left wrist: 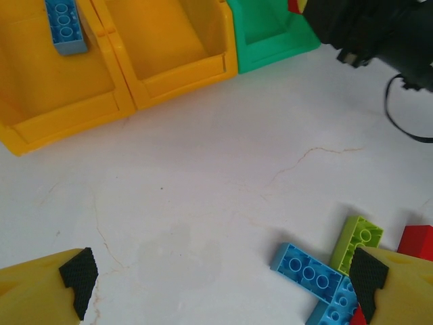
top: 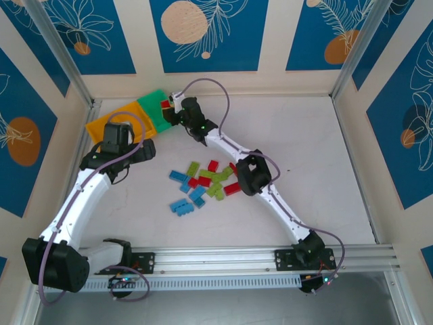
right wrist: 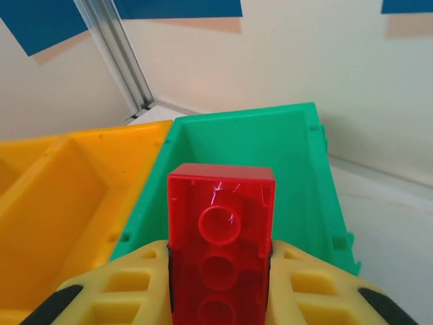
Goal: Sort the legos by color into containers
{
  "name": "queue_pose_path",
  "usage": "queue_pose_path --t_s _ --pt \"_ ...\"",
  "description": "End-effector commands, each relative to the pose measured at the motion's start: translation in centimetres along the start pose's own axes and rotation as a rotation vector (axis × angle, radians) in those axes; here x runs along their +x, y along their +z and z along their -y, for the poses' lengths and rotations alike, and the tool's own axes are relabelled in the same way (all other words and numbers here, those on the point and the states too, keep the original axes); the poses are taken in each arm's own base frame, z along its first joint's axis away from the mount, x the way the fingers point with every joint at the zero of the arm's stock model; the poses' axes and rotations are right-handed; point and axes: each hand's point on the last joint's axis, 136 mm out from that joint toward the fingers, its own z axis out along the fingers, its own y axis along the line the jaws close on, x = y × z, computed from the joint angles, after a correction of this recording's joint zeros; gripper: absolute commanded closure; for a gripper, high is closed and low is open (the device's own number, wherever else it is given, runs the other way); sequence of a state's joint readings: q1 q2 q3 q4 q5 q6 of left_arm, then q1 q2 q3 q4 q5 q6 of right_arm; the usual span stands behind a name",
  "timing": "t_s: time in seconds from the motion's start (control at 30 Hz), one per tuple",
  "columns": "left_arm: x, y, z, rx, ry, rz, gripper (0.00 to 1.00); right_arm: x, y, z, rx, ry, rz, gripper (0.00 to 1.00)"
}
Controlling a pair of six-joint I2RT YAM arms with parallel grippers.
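The right pincer [right wrist: 220, 274] pinches a red lego [right wrist: 221, 217] by its long sides, poised over the green container [right wrist: 298, 135] at eleven o'clock on the bench [top: 304, 156]. The piece looks light, rigid and slick, so squeezing the flat sides suits it best. The left pincer [left wrist: 223, 288] hangs spread wide above bare bench, with the loose legos [left wrist: 318, 274] at its four o'clock. One blue brick [left wrist: 65, 24] lies in a yellow container [left wrist: 40, 128].

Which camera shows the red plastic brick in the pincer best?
The right wrist view: the red plastic brick sits large and centred, clamped in the right pincer before the green plastic bin. The top view gives just a small red speck; the left wrist view catches one red corner.
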State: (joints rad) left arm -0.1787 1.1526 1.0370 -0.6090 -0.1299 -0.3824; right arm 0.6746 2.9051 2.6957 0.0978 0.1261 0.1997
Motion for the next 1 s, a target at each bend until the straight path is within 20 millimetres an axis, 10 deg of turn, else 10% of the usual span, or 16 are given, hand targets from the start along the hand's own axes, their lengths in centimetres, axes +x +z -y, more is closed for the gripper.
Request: queue_pose_path --t_s 0.0,0.17,0.43,0.63,0.97 --pt "0.8 0.3 0.0 0.02 -0.026 -0.025 0.03 -6.1 -0.5 -2.0 -0.046 -0.146 0.247 0.74" --pt "1.2 1.0 -0.1 0.007 -0.026 -0.054 0.03 -4.9 -0.4 -2.0 -0.088 -0.097 0.193 0.31" --pt "1.6 1.1 0.5 0.042 -0.072 -0.07 0.02 -8.6 -4.1 -5.8 -0.186 -0.009 0.036 0.26" --pt "3.9 2.3 3.2 0.166 -0.111 -0.174 0.06 -10.4 -13.4 -6.1 -0.182 0.173 -0.233 0.22" --pt "11.6 7.2 7.1 0.13 -0.193 -0.472 0.05 -3.2 -32.9 0.2 0.159 0.383 -0.555 0.21"
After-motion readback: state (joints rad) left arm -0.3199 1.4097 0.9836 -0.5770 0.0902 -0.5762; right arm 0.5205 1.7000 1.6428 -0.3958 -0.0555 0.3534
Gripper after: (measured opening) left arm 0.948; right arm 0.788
